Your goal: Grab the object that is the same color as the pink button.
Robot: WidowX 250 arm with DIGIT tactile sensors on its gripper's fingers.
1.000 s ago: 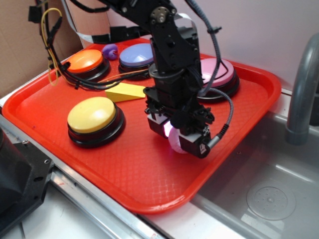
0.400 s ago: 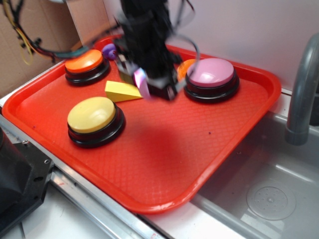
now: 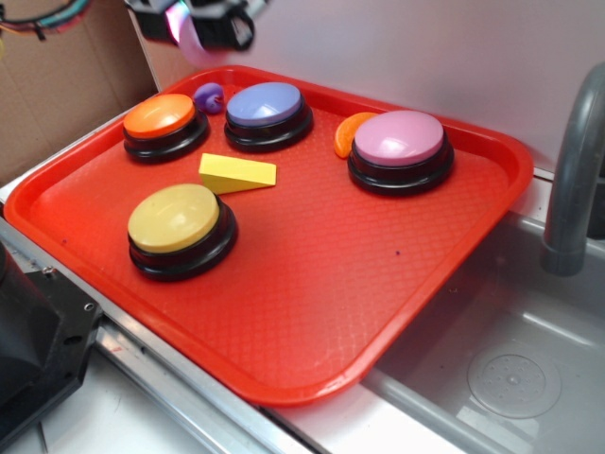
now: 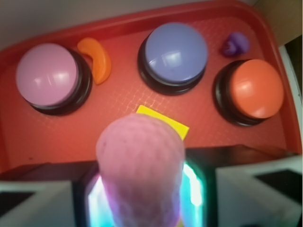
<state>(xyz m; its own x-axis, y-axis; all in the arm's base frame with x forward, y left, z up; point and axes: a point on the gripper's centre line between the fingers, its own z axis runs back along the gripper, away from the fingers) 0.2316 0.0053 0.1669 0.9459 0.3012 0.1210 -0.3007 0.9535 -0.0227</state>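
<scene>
Dimpled pink ball (image 4: 140, 165), pink-mauve button (image 3: 398, 138), red tray (image 3: 312, 274), yellow wedge (image 3: 237, 173).

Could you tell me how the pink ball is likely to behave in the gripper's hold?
The pink ball looks squeezed into an oval in the gripper, so it is probably soft. Its dimpled skin should resist slipping. Being round, it would likely roll across the tray if released.

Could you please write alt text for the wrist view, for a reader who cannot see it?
The claw holds a dimpled pink ball above a red tray. Below sit pink, blue-purple and orange dome buttons.
</scene>
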